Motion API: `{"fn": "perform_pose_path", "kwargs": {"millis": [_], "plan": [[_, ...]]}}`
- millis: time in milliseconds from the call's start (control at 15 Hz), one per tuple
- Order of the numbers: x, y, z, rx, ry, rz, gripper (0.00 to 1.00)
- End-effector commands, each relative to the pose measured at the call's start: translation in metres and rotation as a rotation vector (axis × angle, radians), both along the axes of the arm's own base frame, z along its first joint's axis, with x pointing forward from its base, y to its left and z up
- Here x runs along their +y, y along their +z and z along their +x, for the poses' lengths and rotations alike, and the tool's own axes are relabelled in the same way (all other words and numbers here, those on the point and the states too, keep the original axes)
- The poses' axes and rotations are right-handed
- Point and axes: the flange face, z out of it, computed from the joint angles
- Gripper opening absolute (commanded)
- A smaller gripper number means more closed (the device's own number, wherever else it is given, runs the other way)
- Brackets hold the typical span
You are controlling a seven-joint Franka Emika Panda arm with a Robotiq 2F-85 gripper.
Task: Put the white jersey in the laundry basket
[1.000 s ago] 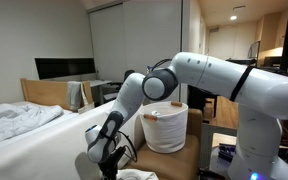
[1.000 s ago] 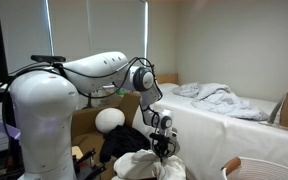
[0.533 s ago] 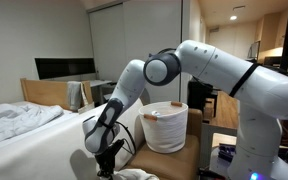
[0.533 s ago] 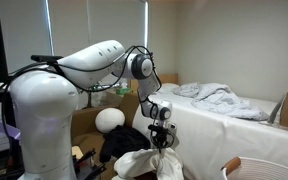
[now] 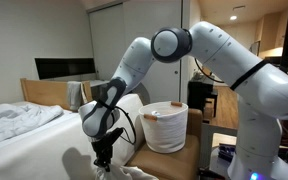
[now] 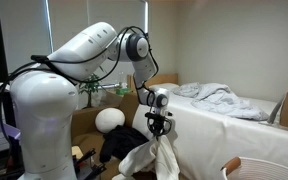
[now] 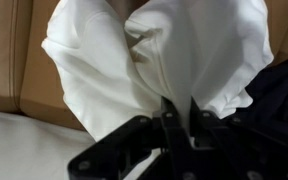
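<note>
My gripper (image 5: pixel 104 152) (image 6: pixel 159 128) is shut on the white jersey (image 6: pixel 154 160) and holds it up beside the bed. The cloth hangs below the fingers in a long bunched fold. In the wrist view the jersey (image 7: pixel 174 50) fills the upper frame, pinched between the black fingers of the gripper (image 7: pixel 181 103). In an exterior view only a little of the jersey (image 5: pixel 104 172) shows at the bottom edge. The laundry basket (image 5: pixel 166 128) is a round white tub with tan handles on a brown sofa, to the right of the gripper. Only part of the basket rim (image 6: pixel 254 168) shows at the lower right in an exterior view.
A bed with a rumpled white sheet (image 5: pixel 14 118) (image 6: pixel 219 98) lies next to the arm. Dark cloth (image 6: pixel 119 148) (image 7: pixel 284 90) lies under the hanging jersey, with a white round object (image 6: pixel 109 118) behind it. Tan panels (image 7: pixel 9 50) show beneath in the wrist view.
The arm has risen and the gripper has lifted the jersey off the dark pile, so the cloth now hangs longer below the fingers.
</note>
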Motion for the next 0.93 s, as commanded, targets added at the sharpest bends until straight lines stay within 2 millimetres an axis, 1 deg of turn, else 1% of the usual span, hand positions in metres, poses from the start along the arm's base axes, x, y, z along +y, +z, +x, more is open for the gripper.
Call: {"fn": "perform_pose_path", "kwargs": {"millis": [0,467,867], "plan": [[0.002,0.040,-0.021,-0.005,0.014,0.007,0.12],[0.009,0.089,-0.032,-0.014,0.020,0.009,0.12],[0.014,0.134,-0.037,-0.046,0.014,0.009,0.12]]}}
